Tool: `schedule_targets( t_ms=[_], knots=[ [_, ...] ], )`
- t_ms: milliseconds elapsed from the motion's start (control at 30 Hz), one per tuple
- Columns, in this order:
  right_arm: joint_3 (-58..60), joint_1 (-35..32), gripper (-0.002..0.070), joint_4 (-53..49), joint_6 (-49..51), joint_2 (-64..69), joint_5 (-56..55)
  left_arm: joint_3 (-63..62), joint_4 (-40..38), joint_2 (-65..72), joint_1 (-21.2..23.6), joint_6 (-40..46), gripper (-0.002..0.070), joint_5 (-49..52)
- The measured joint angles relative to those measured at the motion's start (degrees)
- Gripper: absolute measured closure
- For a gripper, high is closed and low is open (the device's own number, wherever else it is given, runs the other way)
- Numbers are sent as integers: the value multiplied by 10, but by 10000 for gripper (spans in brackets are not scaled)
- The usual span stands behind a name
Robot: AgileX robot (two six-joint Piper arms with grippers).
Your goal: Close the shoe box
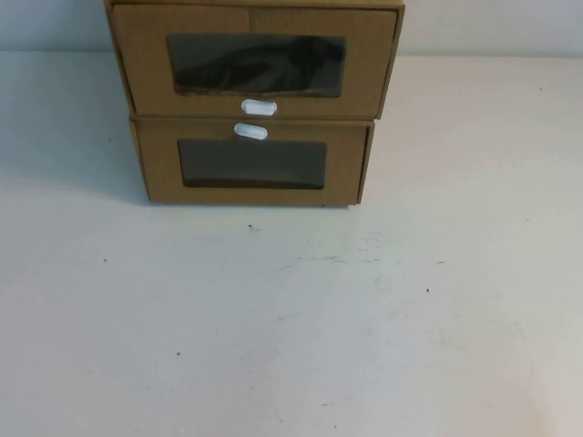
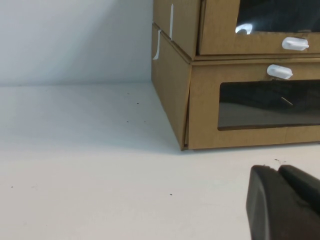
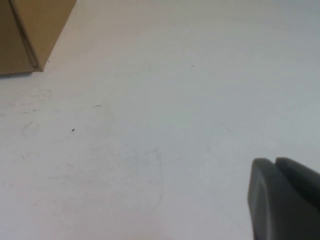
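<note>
- Landmark: the lower box (image 1: 252, 162), a brown cardboard drawer box with a rectangular window, standing on the white table (image 1: 291, 328).
- Left gripper (image 2: 282, 200): absent from the high view. The left wrist view showed only its dark fingertips, pressed together with a thin seam between them, holding nothing. They hovered over bare table in front of the lower box, off toward its left corner, well apart from it.
- Left wrist view alone showed the left side walls of the stack, with a pale strip of tape (image 2: 157, 46) on the lower box's side near its top edge.
- The shoe box (image 1: 255, 59) sat directly on top of the lower box. Its front carried a wide clear window with a wavy lower edge, dark contents behind it, not identifiable.
- Small white tab (image 1: 259, 107) sat below that window, just above the lower box's own white tab (image 1: 250, 131); the two tabs nearly met at the seam between boxes.
- High view: the shoe box drawer front looked flush with its frame. Left wrist view showed only a thin dark line at the drawer's left edge.
- Right gripper (image 3: 285, 200): not in the high view. The right wrist view showed its dark fingertips meeting, empty, above bare table.
- Right wrist view caught only one brown corner of the lower box, well apart from the right gripper; no window or tab showed there.
</note>
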Motion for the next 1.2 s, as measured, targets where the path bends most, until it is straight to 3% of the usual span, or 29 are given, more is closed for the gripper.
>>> schedule_targets(
  t_ms=[100, 200, 367, 467, 667, 1200],
  knots=[
    [0, 0, 689, 0, -1, 0, 0, 0, 7, 0, 0, 0, 680, -1],
    [0, 0, 689, 0, -1, 0, 0, 0, 110, -3, 0, -44, 680, -4],
    [0, 0, 689, 0, -1, -1, 0, 0, 411, -26, 0, -318, 680, 20],
    [0, 0, 689, 1, -1, -1, 0, 0, 500, -27, 0, -407, 680, 46],
    [0, 0, 689, 1, -1, -1, 0, 0, 537, -27, 0, -438, 680, 125],
    [0, 0, 689, 1, -2, -1, 0, 0, 540, -28, 0, -440, 680, 128]
  ],
)
